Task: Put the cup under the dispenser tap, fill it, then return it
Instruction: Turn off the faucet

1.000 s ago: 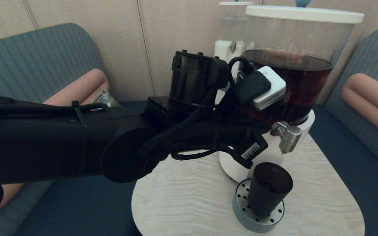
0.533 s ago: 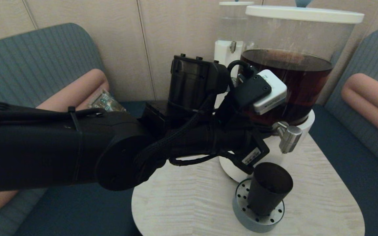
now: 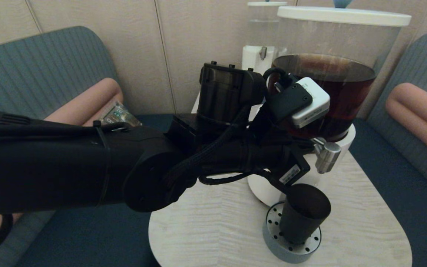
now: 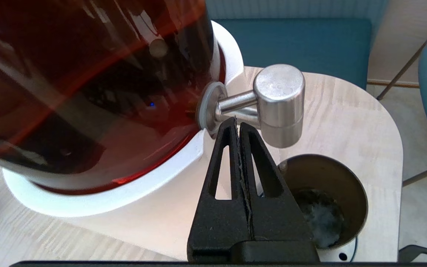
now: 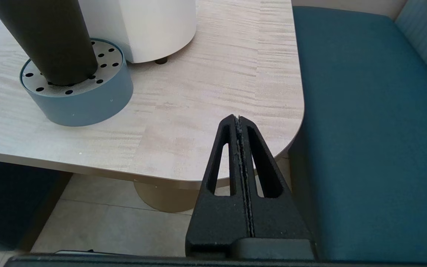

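Observation:
The black cup (image 3: 304, 213) stands upright on a grey-blue perforated drip tray (image 3: 291, 246), directly below the steel dispenser tap (image 3: 326, 155). That tap juts from the tank just above the white base of the big dispenser of dark-brown liquid (image 3: 332, 96). In the left wrist view my left gripper (image 4: 237, 120) is shut and empty, its tips against the underside of the tap's (image 4: 278, 104) thin neck. The cup (image 4: 324, 200) sits lower beside it, with a pale patch at its bottom. No stream shows from the tap. My right gripper (image 5: 238, 118) is shut, parked low off the table's near right corner.
A smaller clear-liquid dispenser (image 3: 260, 40) stands behind the big one. The pale wooden table (image 3: 213, 230) is flanked by teal benches (image 5: 369, 129) with pink bolsters (image 3: 417, 115). My left arm (image 3: 69, 163) reaches from the view's left edge to right of centre and hides its own fingers there.
My left arm has shifted slightly right and forward, bringing the wrist closer to the tap. The cup and tray have not moved.

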